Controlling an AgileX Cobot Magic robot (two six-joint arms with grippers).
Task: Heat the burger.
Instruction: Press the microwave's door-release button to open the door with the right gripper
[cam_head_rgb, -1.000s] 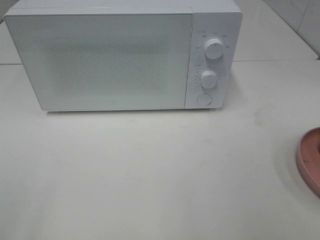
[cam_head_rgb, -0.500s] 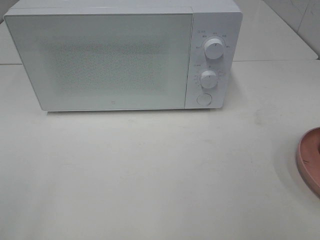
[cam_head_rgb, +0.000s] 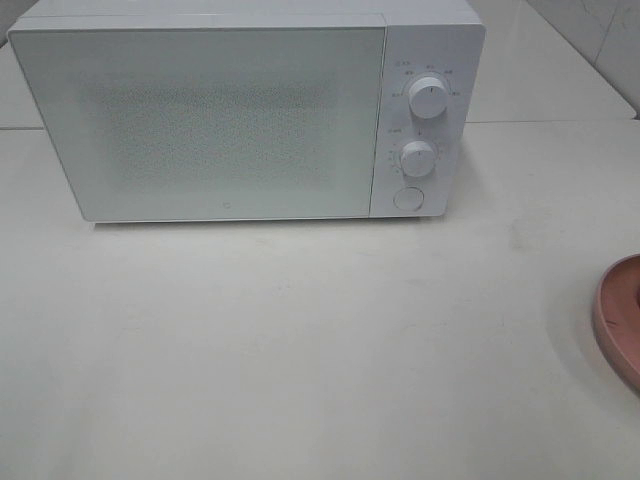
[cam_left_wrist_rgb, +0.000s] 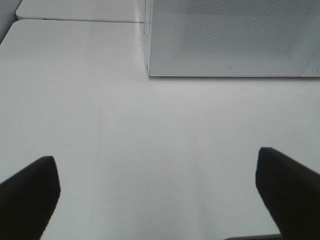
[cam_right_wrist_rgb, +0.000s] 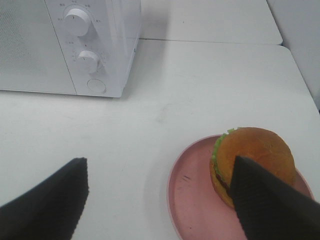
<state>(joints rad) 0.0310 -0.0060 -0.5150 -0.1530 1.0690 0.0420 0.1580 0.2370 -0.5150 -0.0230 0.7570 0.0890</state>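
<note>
The burger (cam_right_wrist_rgb: 252, 155), with a glossy brown bun and green lettuce, sits on a round pink plate (cam_right_wrist_rgb: 192, 200) in the right wrist view. My right gripper (cam_right_wrist_rgb: 160, 200) hangs open above the table; one dark finger (cam_right_wrist_rgb: 267, 200) overlaps the burger's near side and the other is well off the plate. Nothing is between its fingers. The left gripper (cam_left_wrist_rgb: 157, 195) is open wide over bare white table, holding nothing. Neither gripper shows in the exterior high view, and the burger is out of that view too.
A white microwave (cam_head_rgb: 220, 120) stands at the back of the table, door shut, with two knobs (cam_head_rgb: 427, 97) and a round button (cam_head_rgb: 407, 198) on its right panel. Only the plate's rim (cam_head_rgb: 618, 315) shows at the right edge. A white table seam runs behind.
</note>
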